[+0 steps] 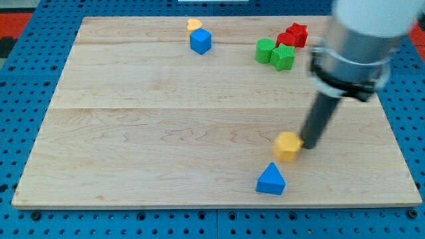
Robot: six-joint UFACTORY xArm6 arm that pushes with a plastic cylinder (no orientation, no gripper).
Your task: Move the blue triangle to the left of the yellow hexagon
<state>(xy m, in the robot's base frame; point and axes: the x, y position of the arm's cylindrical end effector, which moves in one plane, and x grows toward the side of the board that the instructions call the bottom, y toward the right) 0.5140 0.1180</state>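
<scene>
No pincer on me, only a dark rod; my tip (310, 145) rests on the wooden board (133, 133), toward the view's right and lower half, gripping nothing. Yellow hexagon (287, 146) sits just to the view's left of my tip, touching or very nearly so; I cannot tell which. Blue triangle (271, 180) lies below and to the view's left of my tip, near the hexagon but apart from it, close to the board's bottom edge. Up toward the view's top, above my tip and slightly left: two green blocks (265, 50) (283, 57) side by side, shapes unclear, with a red block (285, 38) and a red star (297, 33) just behind them, the group packed close. Far to the view's upper left of my tip: a blue cube (200, 41), and touching its top side a small yellow block (194, 25), shape not clear. My arm's grey and white housing (358, 46) blurs over the view's top right corner.
</scene>
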